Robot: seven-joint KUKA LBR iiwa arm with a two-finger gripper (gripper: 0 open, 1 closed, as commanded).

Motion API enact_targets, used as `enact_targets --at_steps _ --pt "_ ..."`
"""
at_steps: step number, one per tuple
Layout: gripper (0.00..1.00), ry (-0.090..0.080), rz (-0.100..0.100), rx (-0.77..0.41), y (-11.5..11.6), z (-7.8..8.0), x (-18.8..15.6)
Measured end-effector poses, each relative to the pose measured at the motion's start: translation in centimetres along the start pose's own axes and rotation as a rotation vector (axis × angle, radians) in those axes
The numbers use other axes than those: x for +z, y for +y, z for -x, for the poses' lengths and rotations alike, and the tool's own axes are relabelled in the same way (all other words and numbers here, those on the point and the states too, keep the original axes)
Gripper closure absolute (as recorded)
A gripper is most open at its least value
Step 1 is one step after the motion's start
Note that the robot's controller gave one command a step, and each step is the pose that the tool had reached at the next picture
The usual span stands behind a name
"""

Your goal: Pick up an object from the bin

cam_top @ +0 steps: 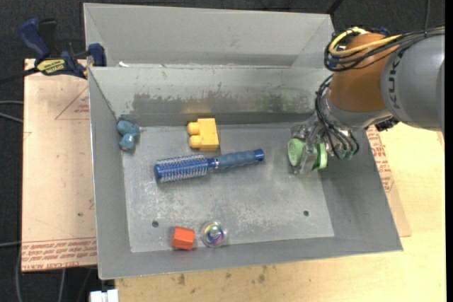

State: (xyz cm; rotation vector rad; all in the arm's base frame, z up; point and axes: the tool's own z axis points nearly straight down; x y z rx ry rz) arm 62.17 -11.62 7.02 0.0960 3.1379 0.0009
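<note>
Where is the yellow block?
In the camera view, the yellow block sits near the back wall of the bin, left of middle, just above the blue hairbrush and right of the small blue toy.

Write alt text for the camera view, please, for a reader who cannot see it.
The gripper is low at the right side of the bin, right by a small green thing. On the floor lie a blue brush, a yellow block, a pale blue lump, an orange cube and a shiny ball.

Small green rounded thing (296,151), right end of bin (269,212) floor.
</note>
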Motion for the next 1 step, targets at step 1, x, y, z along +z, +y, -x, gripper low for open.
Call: enact_targets --at_steps 1 --pt "1.00 -0.010 -0.003 -0.026 -1.66 -1.53 -17.14"
